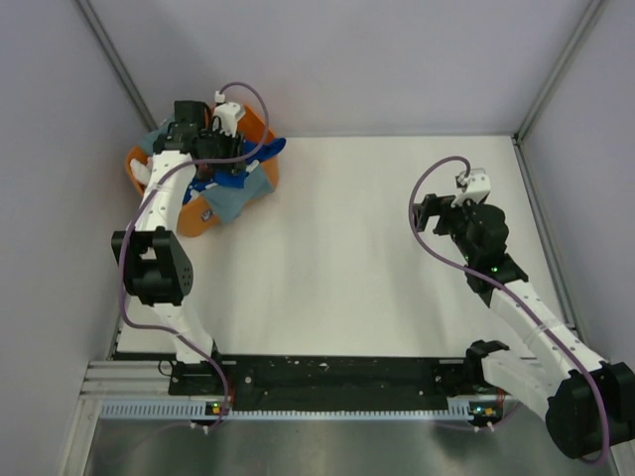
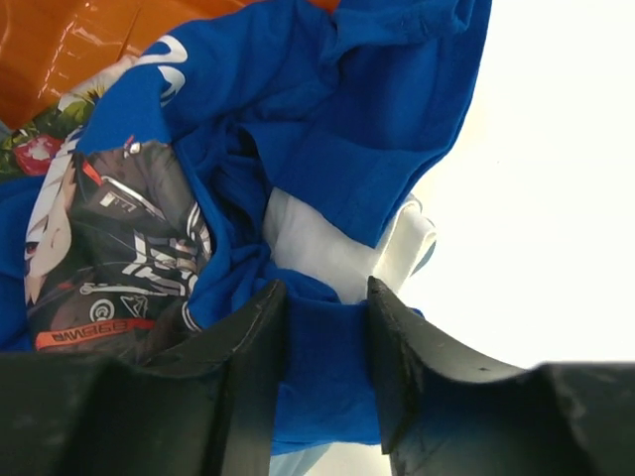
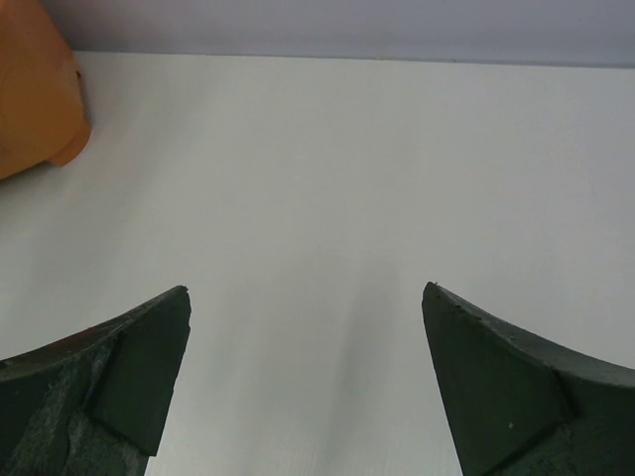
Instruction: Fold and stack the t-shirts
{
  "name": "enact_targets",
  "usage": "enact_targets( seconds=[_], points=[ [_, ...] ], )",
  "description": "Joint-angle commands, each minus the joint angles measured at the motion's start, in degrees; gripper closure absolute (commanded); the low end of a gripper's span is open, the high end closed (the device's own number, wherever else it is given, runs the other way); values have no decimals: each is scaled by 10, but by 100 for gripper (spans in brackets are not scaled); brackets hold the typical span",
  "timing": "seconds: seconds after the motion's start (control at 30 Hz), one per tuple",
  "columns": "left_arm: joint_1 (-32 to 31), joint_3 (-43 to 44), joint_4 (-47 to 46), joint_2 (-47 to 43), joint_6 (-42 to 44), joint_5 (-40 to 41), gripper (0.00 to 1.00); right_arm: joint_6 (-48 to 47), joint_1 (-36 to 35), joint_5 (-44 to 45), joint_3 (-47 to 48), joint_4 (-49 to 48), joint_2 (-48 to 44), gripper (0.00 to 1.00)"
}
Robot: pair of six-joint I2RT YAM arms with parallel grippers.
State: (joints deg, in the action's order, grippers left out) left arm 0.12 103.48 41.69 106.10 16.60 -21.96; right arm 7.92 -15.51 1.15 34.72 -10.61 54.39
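The t-shirts lie heaped in an orange tub (image 1: 260, 124) at the table's far left. A royal blue t-shirt (image 2: 337, 109) with white lettering and a dark graphic lies on top. Under it show a white one (image 2: 317, 248) and a floral one (image 2: 40, 139). A grey-blue one (image 1: 238, 198) hangs over the tub's near rim. My left gripper (image 2: 323, 288) reaches into the pile, its jaws closed on a fold of the royal blue cloth, which fills the gap between them. My right gripper (image 3: 306, 290) hovers open over bare table at the right, holding nothing.
The white table (image 1: 347, 258) stretches between the tub and the right arm. Grey walls close in on the left, back and right. A corner of the orange tub (image 3: 30, 99) shows in the right wrist view, far from those fingers.
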Motion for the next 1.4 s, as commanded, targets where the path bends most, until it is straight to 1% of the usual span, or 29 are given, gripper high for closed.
enact_targets(
  seconds=[0.0, 0.03, 0.07, 0.1, 0.13, 0.37, 0.43, 0.5, 0.57, 0.6, 0.63, 0.7, 0.73, 0.8, 0.87, 0.97, 1.0, 1.13, 1.23, 1.37],
  points=[
    [1, 16, 41, -13, 4, 11, 64, -8, 0, -3, 17, -6, 0, 2],
    [1, 25, 48, -13, 6, 15, 71, -9, 0, -3, 17, -6, -1, 2],
    [1, 29, 50, -13, 6, 19, 81, -9, -1, 0, 16, -6, -3, 2],
    [1, 30, 46, -17, 6, 26, 97, -9, -1, 0, 15, -8, -5, 2],
    [1, 29, 39, -22, 5, 34, 100, -10, -1, 0, 15, -9, -6, 2],
    [1, 40, -13, -77, 18, 105, 100, -7, -2, -10, 25, -2, -10, 2],
    [1, 49, -32, -100, 24, 127, 100, -8, -5, -31, 31, -4, -10, 3],
    [1, 59, -55, -134, 31, 140, 100, -16, -12, -62, 38, -18, -9, 3],
    [1, 71, -71, -162, 35, 143, 100, -39, -30, -123, 44, -49, -5, 3],
    [1, 79, -75, -175, 39, 137, 100, -61, -50, -154, 56, -67, 0, 3],
    [2, 87, -77, -188, 43, 130, 100, -107, -73, -163, 74, -81, 10, 3],
    [1, 114, -70, -207, 46, 111, 100, -156, -126, -171, 133, -89, 52, 1],
    [2, 127, -62, -214, 46, 99, 100, -163, -146, -181, 171, -87, 78, 1],
    [1, 144, -51, -225, 45, 69, 100, -145, -165, -223, 272, -86, 148, 2],
    [1, 147, -47, -239, 37, 37, 100, -118, -181, -257, 356, -114, 230, 2],
    [1, 153, -39, -256, 27, -10, 100, -121, -214, -287, 468, -162, 336, 2],
    [1, 152, -37, -260, 24, -19, 100, -121, -226, -304, 502, -176, 385, 1],
    [1, 149, -25, -269, 12, -56, 100, -102, -267, -369, 659, -180, 516, 1],
    [1, 144, -20, -275, 4, -82, 100, -106, -295, -378, 744, -163, 586, 1],
    [1, 138, -18, -278, -6, -99, 100, -92, -321, -368, 810, -149, 647, 1]
  ],
)
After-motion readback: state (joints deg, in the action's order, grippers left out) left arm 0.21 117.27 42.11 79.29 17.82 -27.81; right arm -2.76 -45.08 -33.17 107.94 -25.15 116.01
